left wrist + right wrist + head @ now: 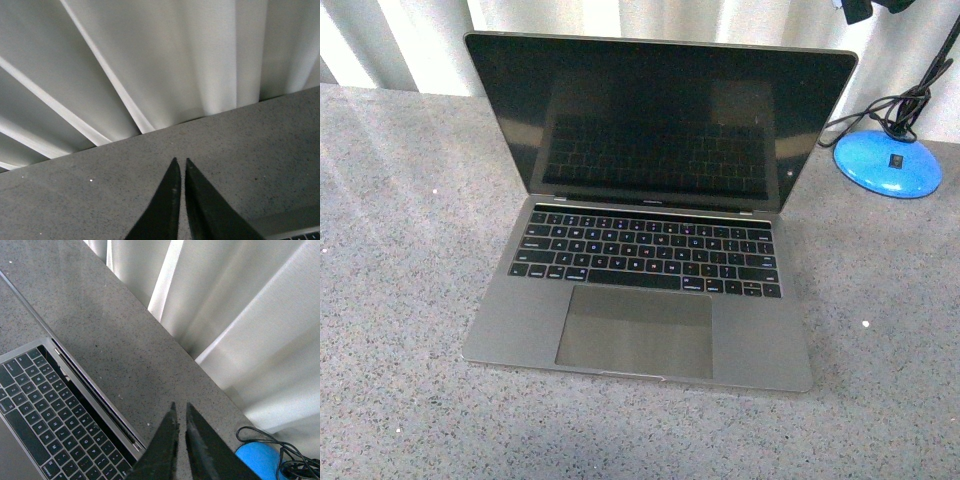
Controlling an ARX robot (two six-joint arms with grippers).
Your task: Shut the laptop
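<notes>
The laptop (640, 300) lies open in the middle of the grey speckled table, its black screen (655, 120) upright and facing me, its keyboard and trackpad in front. Only part of my right gripper shows at the top edge in the front view. In the left wrist view my left gripper (180, 162) is shut and empty above bare table, with a corner of the laptop (292, 225) beside it. In the right wrist view my right gripper (180, 406) is shut and empty above the table, next to the laptop's keyboard and hinge (55, 405).
A blue lamp base (887, 162) with a black cable stands at the back right of the table; it also shows in the right wrist view (260, 460). White curtains (150, 60) hang behind the table's far edge.
</notes>
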